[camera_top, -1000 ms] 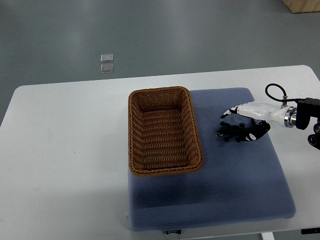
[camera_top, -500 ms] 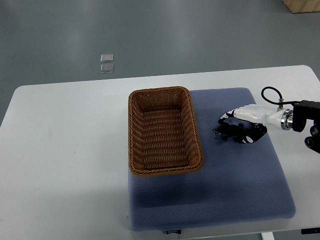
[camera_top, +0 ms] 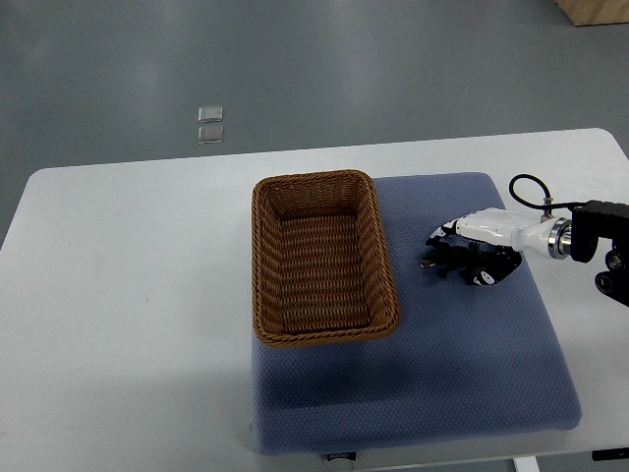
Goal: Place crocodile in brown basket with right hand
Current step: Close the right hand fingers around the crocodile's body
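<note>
Our white right hand (camera_top: 484, 246) with black fingers (camera_top: 454, 232) was bent down over the small dark toy crocodile (camera_top: 438, 261). The fingers were curled closely around the toy's rear part, so we judged that the hand had hold of it. Much of the toy's body and legs showed between the fingers. The crocodile seemed to lie low on the blue padded mat (camera_top: 442, 364), and we could not tell whether it was already lifted. The hand came in flat and sideways from the right edge, probably because the toy is long and low and is easier to pinch across its body.

The toy was in the right half of the mat, well apart from the brown rectangular wicker basket (camera_top: 263, 265). The basket stood partly on the left side of the mat, with its long side toward the hand and nothing inside it that we could see.

Between the toy and the near basket wall there was only bare mat, so the way to the left looked open. We thought the hand would need to rise above the rim before it crossed. The white surface (camera_top: 128, 295) around the mat carried nothing more. Our left arm did not show.
</note>
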